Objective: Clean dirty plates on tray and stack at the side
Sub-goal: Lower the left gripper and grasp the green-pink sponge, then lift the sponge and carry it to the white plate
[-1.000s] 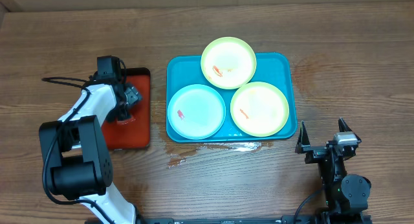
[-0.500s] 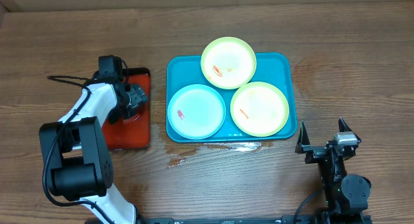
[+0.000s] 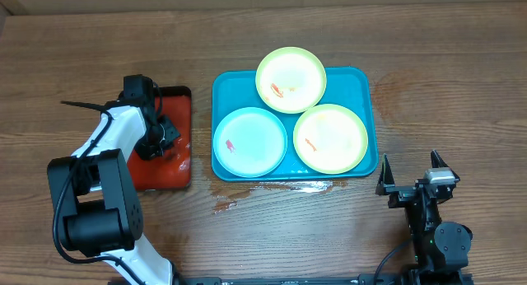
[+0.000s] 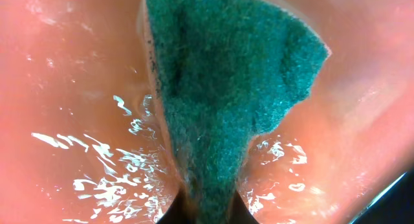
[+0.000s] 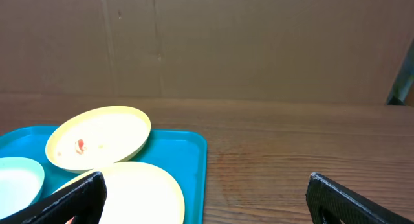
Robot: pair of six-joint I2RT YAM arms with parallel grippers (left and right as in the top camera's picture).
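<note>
The turquoise tray holds three plates: a pale yellow-green one at the back, a light blue one front left and another yellow-green one front right. Each shows small orange-red smears. My left gripper is down over the wet red tray, left of the turquoise tray. It is shut on a dark green scouring sponge, pinched at its narrow end by the left gripper. My right gripper stands open near the tray's front right corner, and in its wrist view the right gripper holds nothing.
Water is spilled on the wood along the turquoise tray's front edge. The red tray's floor is wet and glistening. A cardboard wall stands behind the table. Bare wood lies right of the tray.
My left gripper has shifted slightly toward the front of the red tray and closed on the sponge. The right arm and the plates have not moved.
</note>
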